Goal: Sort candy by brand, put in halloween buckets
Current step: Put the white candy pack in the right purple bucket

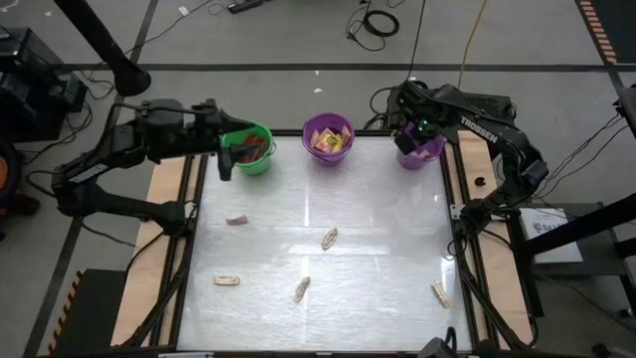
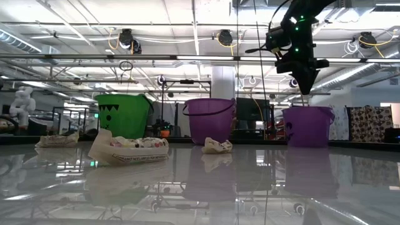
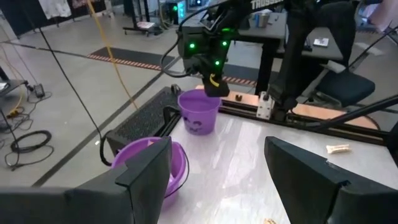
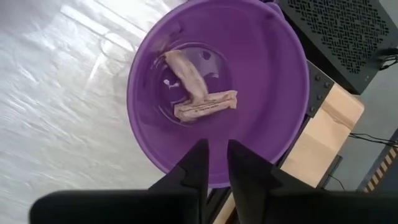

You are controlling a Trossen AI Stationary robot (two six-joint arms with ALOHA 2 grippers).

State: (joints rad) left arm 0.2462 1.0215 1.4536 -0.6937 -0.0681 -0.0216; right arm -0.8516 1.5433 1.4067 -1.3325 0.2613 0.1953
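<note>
Candy is split between the table (image 1: pixel 378 249) and 3 buckets standing in a row along its far edge. 5 tan pieces lie loose on the tabletop in the high view: 1 at the left (image 1: pixel 236 220), 1 near the middle (image 1: pixel 329 238), 1 at the front left (image 1: pixel 227 280), 1 at the front middle (image 1: pixel 301 289), and 1 by the right edge (image 1: pixel 440 293). The green bucket (image 1: pixel 255 150) at the left holds red packets, too overlapped to count. The middle purple bucket (image 1: pixel 328 137) holds yellow packets, also too heaped to count. The lavender bucket (image 4: pixel 261 81) at the right holds 2 tan pieces (image 4: pixel 199 102), crossed and touching on its floor.

The right gripper (image 4: pixel 216 163) hangs directly over the lavender bucket, above its rim; its 2 fingers stand close together with a narrow gap and nothing between them, so it is nearly closed and empty. The left gripper (image 3: pixel 217 171) hovers beside the green bucket at the table's far left, its 2 fingers spread wide apart and holding nothing.

In the low view the 3 buckets stand upright, well apart from each other, with several loose pieces lying in front of them.
</note>
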